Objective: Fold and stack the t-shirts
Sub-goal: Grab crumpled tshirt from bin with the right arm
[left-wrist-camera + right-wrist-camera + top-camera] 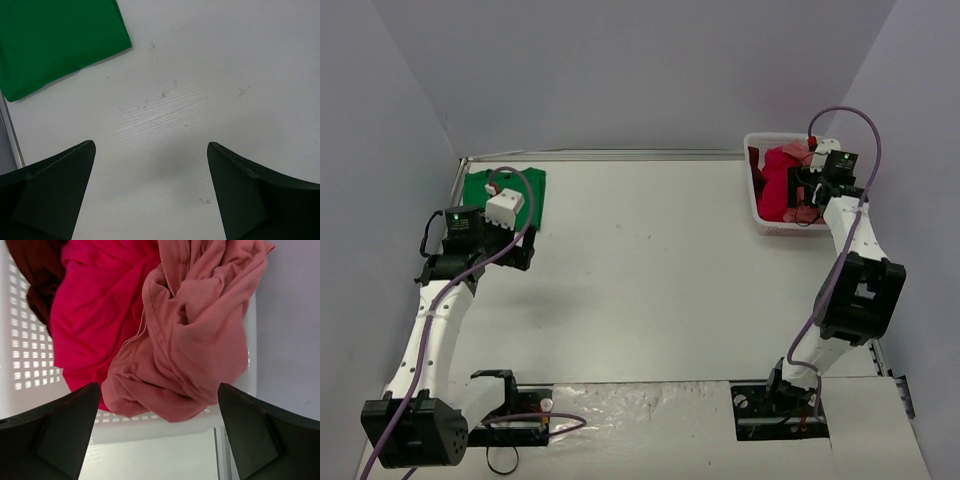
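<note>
1. Two tees fill the right wrist view. The salmon-pink t-shirt (200,340) lies bunched toward 3 o'clock, partly on top of the crimson-magenta t-shirt (95,315), which lies toward 10 o'clock. Their folds overlap, so a pinch near the line where they meet would likely lift both at once.
2. One darker maroon garment (35,270) shows at 11 o'clock in that view. It could trail along if it is tangled underneath, which cannot be told from here.
3. All three sit in the white lattice basket (30,355), at 2 o'clock on the table in the top view. The pink tee seems to drape over the rim at 2 o'clock of the wrist view. A sideways pull might drag or tip the light basket, or snag cloth in the lattice.
4. The right gripper (157,400) hangs above the basket's near rim with its jaws spread wide, holding nothing. A straight descent from there risks a fingertip striking the rim rather than cloth.
5. The green t-shirt (55,40) lies folded flat at 10 o'clock on the table (210,75). The left gripper (150,150), jaws spread and empty, hovers over bare tabletop just beside the tee's corner. A careless sweep toward 11 o'clock could rumple the fold.
6. Setting the next tee off-centre on the green one would leave a lopsided stack.
</note>
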Action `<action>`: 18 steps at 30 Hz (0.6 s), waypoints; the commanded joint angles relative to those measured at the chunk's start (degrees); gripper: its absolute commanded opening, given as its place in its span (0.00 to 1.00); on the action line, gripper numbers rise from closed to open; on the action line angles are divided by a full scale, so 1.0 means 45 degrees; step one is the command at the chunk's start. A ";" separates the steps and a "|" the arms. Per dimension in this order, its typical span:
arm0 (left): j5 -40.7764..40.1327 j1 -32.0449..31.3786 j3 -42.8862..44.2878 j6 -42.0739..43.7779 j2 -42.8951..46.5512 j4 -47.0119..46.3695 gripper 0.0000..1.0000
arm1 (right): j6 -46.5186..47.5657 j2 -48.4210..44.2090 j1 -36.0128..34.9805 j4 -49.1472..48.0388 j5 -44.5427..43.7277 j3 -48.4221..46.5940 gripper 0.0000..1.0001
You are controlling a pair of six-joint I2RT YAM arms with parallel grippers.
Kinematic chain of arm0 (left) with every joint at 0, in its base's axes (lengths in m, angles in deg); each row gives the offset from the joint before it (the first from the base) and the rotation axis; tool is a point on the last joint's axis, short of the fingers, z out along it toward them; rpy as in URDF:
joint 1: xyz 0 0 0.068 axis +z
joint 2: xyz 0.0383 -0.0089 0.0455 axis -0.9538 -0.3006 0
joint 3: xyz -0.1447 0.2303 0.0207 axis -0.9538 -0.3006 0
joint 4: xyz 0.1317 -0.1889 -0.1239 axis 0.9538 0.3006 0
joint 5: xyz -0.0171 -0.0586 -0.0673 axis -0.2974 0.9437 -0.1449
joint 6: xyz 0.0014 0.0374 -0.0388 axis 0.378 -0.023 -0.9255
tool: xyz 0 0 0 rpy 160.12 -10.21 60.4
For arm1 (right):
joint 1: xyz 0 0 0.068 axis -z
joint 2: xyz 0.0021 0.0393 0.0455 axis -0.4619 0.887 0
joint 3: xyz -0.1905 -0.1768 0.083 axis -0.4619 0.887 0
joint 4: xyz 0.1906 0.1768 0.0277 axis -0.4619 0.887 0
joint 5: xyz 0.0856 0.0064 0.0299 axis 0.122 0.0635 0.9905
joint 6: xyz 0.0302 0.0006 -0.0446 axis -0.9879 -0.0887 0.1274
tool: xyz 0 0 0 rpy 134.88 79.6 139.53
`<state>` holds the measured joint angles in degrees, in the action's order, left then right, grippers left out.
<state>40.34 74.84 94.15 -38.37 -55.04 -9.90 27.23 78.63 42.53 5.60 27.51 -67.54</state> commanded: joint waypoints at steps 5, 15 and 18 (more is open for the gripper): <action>0.0206 0.0108 -0.0045 0.0275 -0.0028 0.0148 0.94 | 0.0071 0.1482 0.0254 -0.0698 -0.0792 -0.1056 1.00; 0.0226 0.0166 -0.0064 0.0354 0.0010 0.0246 0.94 | 0.0071 0.2128 0.0860 -0.1011 -0.0967 -0.1252 0.44; 0.0303 0.0225 -0.0045 0.0354 0.0010 0.0285 0.94 | 0.0071 0.2148 0.0899 -0.1030 -0.0987 -0.1310 0.05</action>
<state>40.54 75.23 94.15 -37.37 -55.41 -8.78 27.39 88.03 46.58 2.26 23.90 -71.10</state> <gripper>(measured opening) 0.942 0.101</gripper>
